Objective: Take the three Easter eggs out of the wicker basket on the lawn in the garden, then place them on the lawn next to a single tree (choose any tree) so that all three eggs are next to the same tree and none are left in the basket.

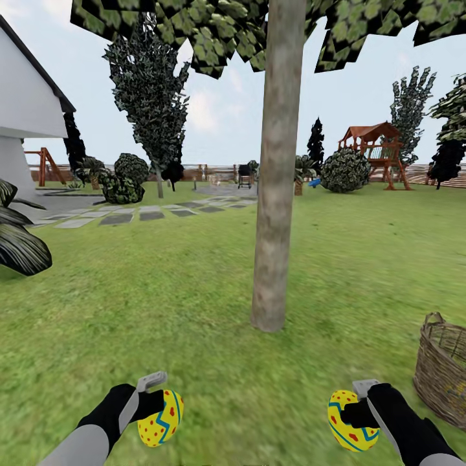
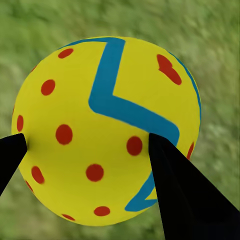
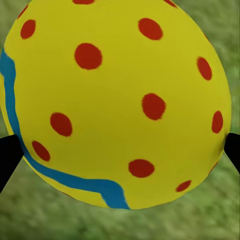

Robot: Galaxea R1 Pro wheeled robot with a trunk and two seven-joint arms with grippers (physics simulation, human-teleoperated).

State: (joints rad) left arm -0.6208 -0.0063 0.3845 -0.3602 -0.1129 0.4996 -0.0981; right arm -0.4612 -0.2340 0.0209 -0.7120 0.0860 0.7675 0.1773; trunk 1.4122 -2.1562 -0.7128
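Each of my hands carries a yellow Easter egg with a blue zigzag and red dots. My left gripper [image 1: 155,404] is shut on one egg [image 1: 162,419] low at the left, above the lawn [image 1: 162,304]; its black fingers [image 2: 185,195] clamp the egg [image 2: 105,130] from both sides. My right gripper [image 1: 353,414] is shut on another egg [image 1: 349,421] low at the right, the same egg [image 3: 120,100] seen close up with grass behind. The tree [image 1: 277,194], a thick grey-brown trunk, stands straight ahead between both hands. The wicker basket [image 1: 443,369] sits at the right edge.
A dark spiky plant [image 1: 19,239] leans in at the left. A stone path [image 1: 142,212], bushes [image 1: 123,178], dark narrow trees [image 1: 152,97], a white house wall [image 1: 26,110] and a wooden play set [image 1: 378,152] lie far behind. Open grass surrounds the trunk.
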